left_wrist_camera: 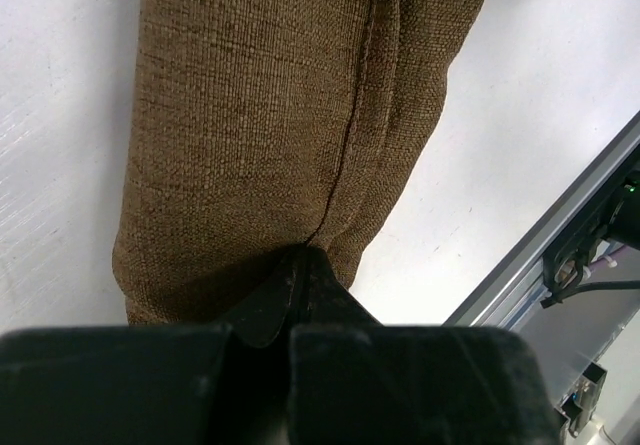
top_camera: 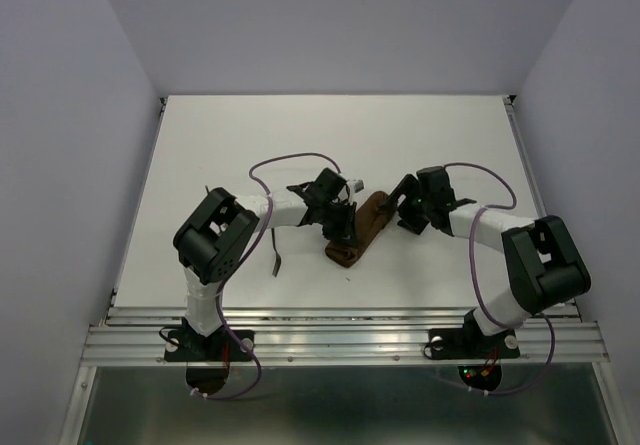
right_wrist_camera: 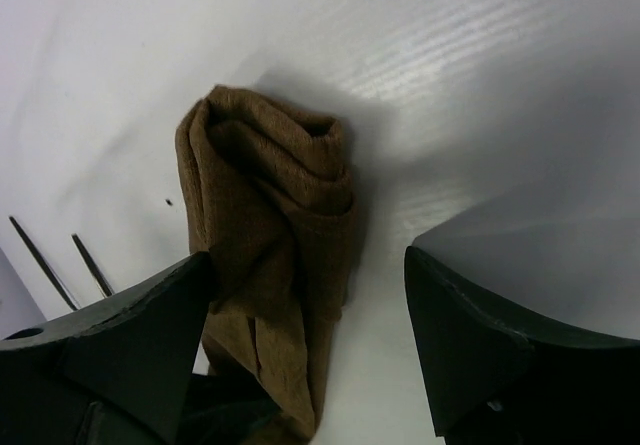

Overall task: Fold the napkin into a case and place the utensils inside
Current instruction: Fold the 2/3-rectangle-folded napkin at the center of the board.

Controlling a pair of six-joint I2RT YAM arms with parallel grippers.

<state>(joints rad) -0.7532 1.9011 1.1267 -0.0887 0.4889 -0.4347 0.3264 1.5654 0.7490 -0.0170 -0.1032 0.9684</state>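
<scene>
The napkin (top_camera: 360,231) lies folded into a narrow brown case on the table between my two arms. My left gripper (left_wrist_camera: 298,265) is shut, and its tips rest on the cloth (left_wrist_camera: 270,125) where a seam ends; no cloth shows between the fingers. My right gripper (right_wrist_camera: 308,265) stands open around the case's far end (right_wrist_camera: 275,195), with the cloth against its left finger (right_wrist_camera: 150,315) and a gap before the right one (right_wrist_camera: 480,325). Two thin dark utensils (right_wrist_camera: 45,263) lie on the table left of the case. One utensil (top_camera: 274,255) shows beside the left arm.
The white table (top_camera: 450,135) stretches back to the grey walls. A metal rail (top_camera: 340,340) runs along the near edge, and it also shows as a rail (left_wrist_camera: 560,235) in the left wrist view. Purple cables (top_camera: 290,162) loop over both arms.
</scene>
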